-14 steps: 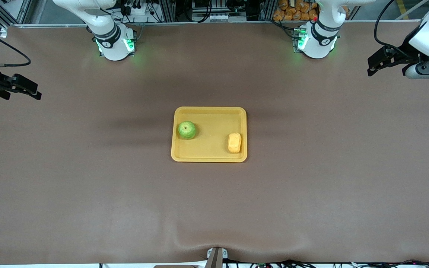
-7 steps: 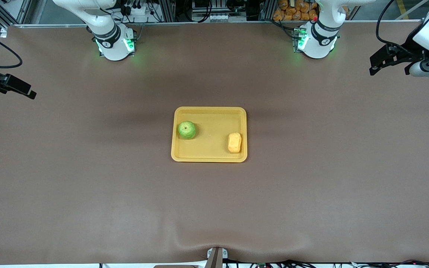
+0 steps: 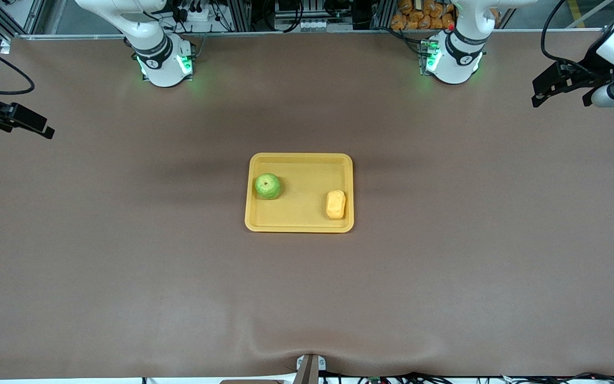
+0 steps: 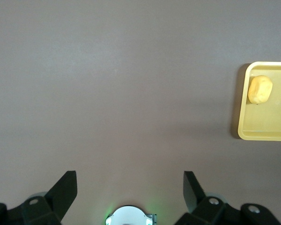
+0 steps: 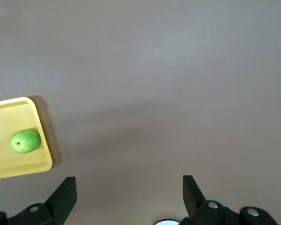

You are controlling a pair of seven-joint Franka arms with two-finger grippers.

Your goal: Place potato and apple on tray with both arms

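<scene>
While both arms hung out over the bare ends of the table, the yellow tray (image 3: pixel 299 162) sat in the middle of the brown table (image 3: pixel 126 266) with both foods already in it. The apple (image 3: pixel 267 186) lay in the tray toward the right arm's end, close against that rim, its stem dimple turned upward. The potato (image 3: pixel 335 204) lay in the tray toward the left arm's end, just beside that rim and a little nearer the front camera than the apple. The two were well apart, with bare tray floor between them.

The left gripper (image 3: pixel 544 90) was up in the air over the table's left-arm end, well away from the tray. In its own wrist view the left gripper (image 4: pixel 130 183) had its fingers (image 4: pixel 65 185) spread wide with nothing between them, only table surface below, and the potato (image 4: pixel 260 89) and a corner of the tray (image 4: pixel 243 133) showed off to one edge.

The right gripper (image 3: pixel 38 128) was over the right-arm end of the table, likewise far from the tray. From its wrist view the right gripper (image 5: pixel 129 183) was also spread wide and empty, with the apple (image 5: pixel 25 140) resting in the tray (image 5: pixel 18 171) some way off.
</scene>
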